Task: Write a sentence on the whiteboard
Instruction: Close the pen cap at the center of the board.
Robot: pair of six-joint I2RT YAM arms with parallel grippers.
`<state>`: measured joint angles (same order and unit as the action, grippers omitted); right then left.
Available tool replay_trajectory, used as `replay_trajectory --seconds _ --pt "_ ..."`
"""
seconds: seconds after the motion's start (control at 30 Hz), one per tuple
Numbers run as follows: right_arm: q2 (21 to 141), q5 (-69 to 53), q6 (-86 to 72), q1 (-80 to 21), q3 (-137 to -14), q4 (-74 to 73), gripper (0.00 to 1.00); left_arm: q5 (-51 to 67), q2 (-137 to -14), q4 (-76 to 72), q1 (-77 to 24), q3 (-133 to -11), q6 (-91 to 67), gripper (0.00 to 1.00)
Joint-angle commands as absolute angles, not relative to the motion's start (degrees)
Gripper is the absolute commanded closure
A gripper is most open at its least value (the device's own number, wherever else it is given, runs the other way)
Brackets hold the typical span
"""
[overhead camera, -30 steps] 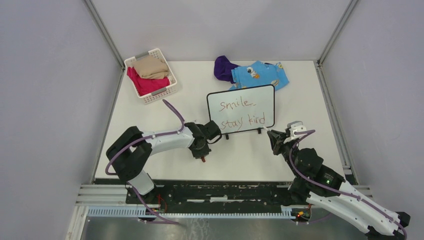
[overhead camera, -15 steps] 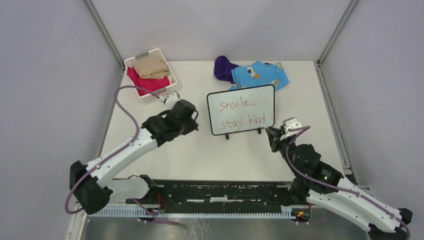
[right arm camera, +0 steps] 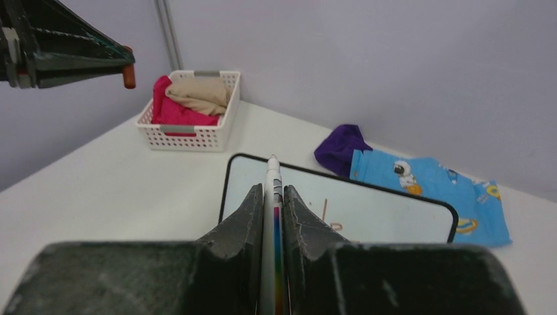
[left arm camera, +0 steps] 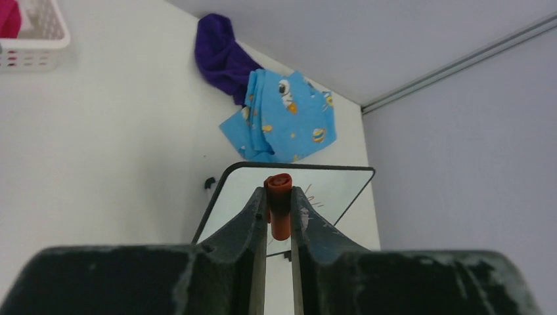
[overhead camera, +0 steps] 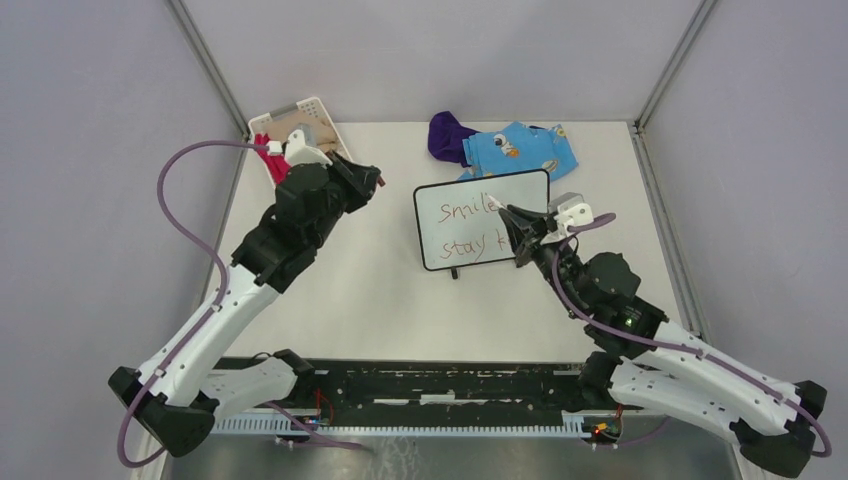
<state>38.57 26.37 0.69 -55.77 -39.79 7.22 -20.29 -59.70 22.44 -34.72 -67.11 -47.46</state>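
Note:
The whiteboard point(overhead camera: 450, 228) stands mid-table on its black feet. The sentence point(overhead camera: 463, 211) reads "smile" over "stay k"; the rest is hidden by my right arm. My right gripper point(overhead camera: 515, 225) is shut on a white marker point(overhead camera: 496, 207) with a rainbow stripe, its tip over the board's upper middle. The right wrist view shows the marker point(right arm camera: 272, 190) above the whiteboard point(right arm camera: 381, 210). My left gripper point(overhead camera: 368, 183) is raised left of the board, shut on a red cap point(left arm camera: 280, 203). The whiteboard point(left arm camera: 335, 185) lies beyond it.
A white slatted basket point(overhead camera: 318, 108) with pink and tan clothes stands at the back left, partly behind my left arm. A purple cloth point(overhead camera: 447, 135) and a blue printed cloth point(overhead camera: 520, 150) lie behind the board. Metal frame posts stand at the back corners.
My left arm has risen from the table in front of the board and swung left and back towards the basket. My right gripper has moved from the board's lower right corner over its face.

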Motion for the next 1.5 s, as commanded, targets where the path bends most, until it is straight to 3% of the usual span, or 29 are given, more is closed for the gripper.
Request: replay_trajectory --seconds 0.0,0.63,0.97,1.33,1.47 --pt "43.4 22.8 3.0 -56.1 -46.4 22.2 1.0 -17.1 -55.7 5.4 -34.3 -68.8 -41.6 0.98" --pt "49.0 8.1 -6.0 -56.1 -48.3 39.5 1.0 -8.6 -50.1 -10.5 -34.3 -68.8 -47.2 0.98" --pt "46.4 10.3 -3.2 -57.7 -45.8 45.4 1.0 -4.2 -51.1 -20.2 -34.3 -66.4 -55.4 0.98" --pt "50.2 18.5 18.4 -76.2 -42.9 64.6 1.0 -2.3 -52.9 -29.6 -34.3 -63.9 -66.1 0.98" --pt "53.1 19.2 22.0 -78.5 -43.8 68.2 1.0 -2.5 -53.5 -30.0 -34.3 -64.4 -69.6 0.98"
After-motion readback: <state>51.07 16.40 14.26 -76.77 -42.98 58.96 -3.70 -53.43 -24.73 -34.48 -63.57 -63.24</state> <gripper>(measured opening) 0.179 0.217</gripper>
